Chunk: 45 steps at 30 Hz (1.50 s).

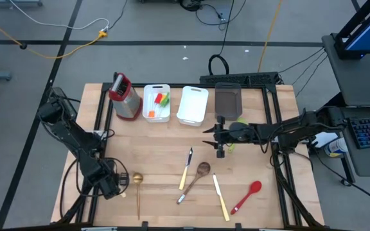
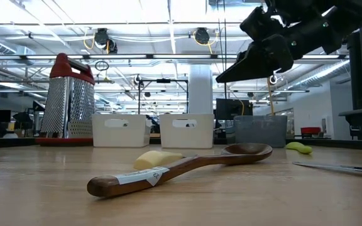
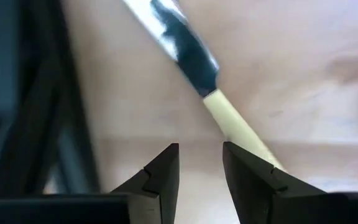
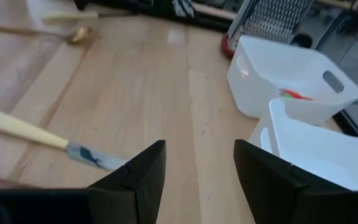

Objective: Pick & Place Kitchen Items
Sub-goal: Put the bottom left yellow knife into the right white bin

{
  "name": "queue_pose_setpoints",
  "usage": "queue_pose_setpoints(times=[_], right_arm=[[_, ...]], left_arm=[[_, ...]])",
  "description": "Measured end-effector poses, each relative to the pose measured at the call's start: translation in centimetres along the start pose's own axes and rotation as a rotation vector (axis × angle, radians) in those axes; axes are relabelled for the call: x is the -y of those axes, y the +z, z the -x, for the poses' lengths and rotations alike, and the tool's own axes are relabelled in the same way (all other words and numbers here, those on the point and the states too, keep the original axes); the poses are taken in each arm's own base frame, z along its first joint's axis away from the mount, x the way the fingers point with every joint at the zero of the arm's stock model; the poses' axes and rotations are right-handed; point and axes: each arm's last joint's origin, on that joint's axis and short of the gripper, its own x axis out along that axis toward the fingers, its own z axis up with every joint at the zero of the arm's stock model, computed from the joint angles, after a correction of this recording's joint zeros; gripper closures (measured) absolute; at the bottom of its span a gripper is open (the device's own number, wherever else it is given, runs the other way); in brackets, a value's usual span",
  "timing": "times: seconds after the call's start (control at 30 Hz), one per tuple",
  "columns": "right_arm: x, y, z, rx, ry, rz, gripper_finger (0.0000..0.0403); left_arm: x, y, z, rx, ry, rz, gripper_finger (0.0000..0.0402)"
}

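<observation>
Below me: brown wooden spoon [image 1: 198, 175], red spoon [image 1: 246, 196], gold ladle [image 1: 137, 188], three cream-handled knives [image 1: 185, 171], white bins [image 1: 157, 102], red-topped silver grater [image 1: 124, 96].

a robotics lab, not a kitchen

the wooden counter [image 1: 166, 163] stands on a grey concrete floor [image 1: 37, 64] strewn with cables [image 1: 76, 42]. at three o'clock a desk holds a keyboard [image 1: 369, 131]. the low view shows an open industrial ceiling with strip lights [image 2: 137, 9], pipes and distant workstations.
</observation>
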Motion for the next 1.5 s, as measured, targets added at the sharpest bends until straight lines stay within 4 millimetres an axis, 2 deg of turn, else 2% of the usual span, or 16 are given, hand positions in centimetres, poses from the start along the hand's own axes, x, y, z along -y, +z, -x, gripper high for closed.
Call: queue_pose_setpoints(times=[0.13,0.6,0.87,1.17,1.5], right_arm=[[0.0,0.0,0.1,0.042,-0.008,-0.007,0.0220],[0.1,0.5,0.1,0.096,-0.022,0.068,0.0220],[0.2,0.5,0.1,0.090,-0.026,0.090,0.0220],[0.2,0.5,0.1,0.089,-0.028,0.120,0.0220],[0.2,0.4,0.1,0.086,-0.028,0.136,0.0220]], left_arm=[[0.2,0.4,0.0,0.064,-0.058,0.006,0.0273],[2.1,1.3,0.9,0.045,-0.168,0.158,0.0273],[2.9,2.1,1.1,0.058,-0.188,0.202,0.0273],[3.1,1.7,1.1,-0.026,-0.153,0.204,0.0273],[3.8,1.5,-0.3,-0.013,-0.159,0.208,0.0273]])
